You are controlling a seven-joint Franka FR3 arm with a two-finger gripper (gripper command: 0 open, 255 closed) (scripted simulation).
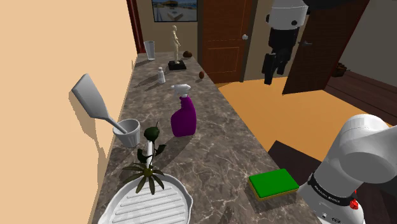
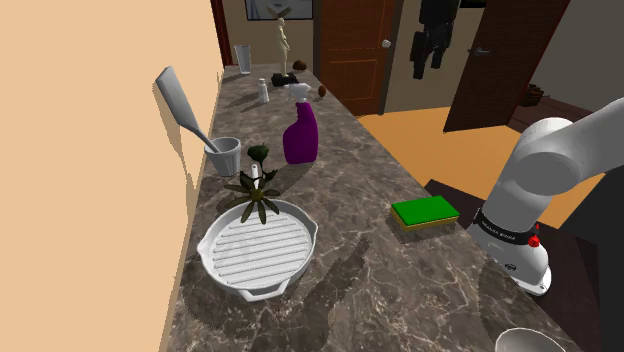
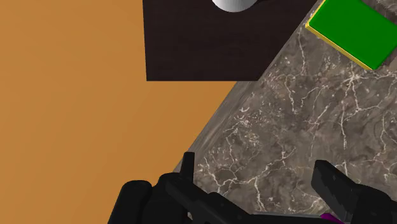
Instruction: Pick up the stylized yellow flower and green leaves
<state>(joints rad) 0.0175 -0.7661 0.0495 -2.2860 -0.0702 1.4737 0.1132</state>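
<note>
The flower (image 1: 149,159) stands on the marble counter (image 1: 216,137) between a white cup and a ridged dish. It has a dark olive head that spreads over the dish's rim, and dark green leaves. It appears again in the second exterior view (image 2: 255,185). My black gripper (image 1: 273,71) hangs high in the air, far from the flower, out past the counter's edge in front of the brown doors (image 2: 428,62). In the wrist view the gripper (image 3: 257,175) is open, with nothing between its fingers, and looks down on the counter's edge and the orange floor.
A purple spray bottle (image 1: 184,118) stands just behind the flower. Beside it are a white cup with a spatula (image 1: 127,132) and a ridged white dish (image 1: 149,207). A green sponge (image 1: 273,182) lies near the counter's edge. A figurine (image 1: 176,44), glass and shaker stand further back.
</note>
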